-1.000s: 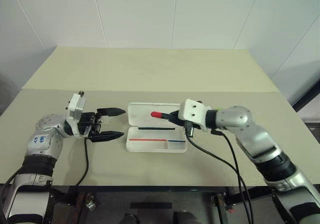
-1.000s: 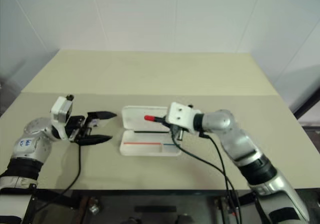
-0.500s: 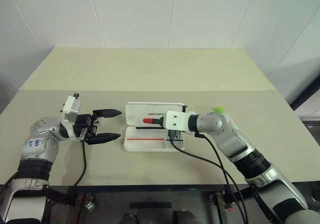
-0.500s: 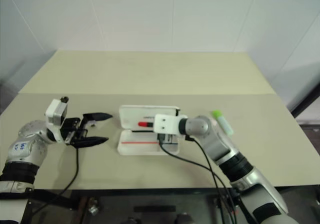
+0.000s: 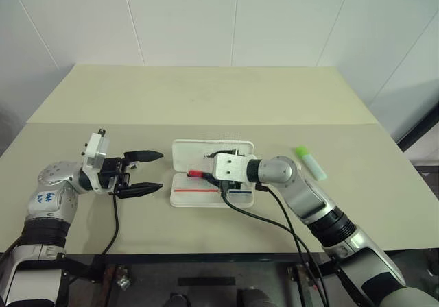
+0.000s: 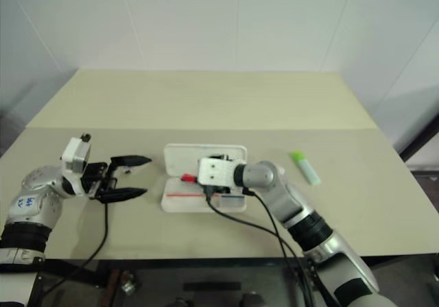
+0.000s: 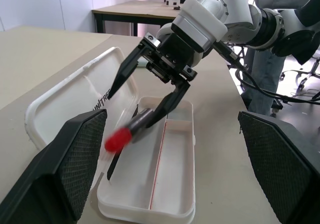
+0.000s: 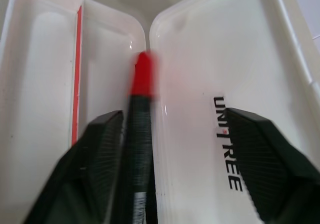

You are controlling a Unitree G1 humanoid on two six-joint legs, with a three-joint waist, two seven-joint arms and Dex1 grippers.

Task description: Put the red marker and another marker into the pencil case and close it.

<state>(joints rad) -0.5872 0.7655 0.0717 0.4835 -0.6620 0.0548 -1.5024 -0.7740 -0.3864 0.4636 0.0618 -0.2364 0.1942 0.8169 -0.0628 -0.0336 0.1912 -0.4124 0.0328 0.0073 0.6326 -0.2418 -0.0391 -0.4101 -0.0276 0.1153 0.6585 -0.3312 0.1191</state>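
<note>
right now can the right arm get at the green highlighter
Probably yes. The green highlighter lies alone on the table, to the right of the open pencil case, with nothing around it. The right pincer stands open over the case, the red marker blurred below it.

A lab-like room: bare white wall panels [image 5: 206, 19], plain beige tables [image 5: 206, 94], office chair [image 7: 295, 79].

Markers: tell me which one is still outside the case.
The green-capped marker, lying on the table right of the case; the red marker is over the open case.
</note>
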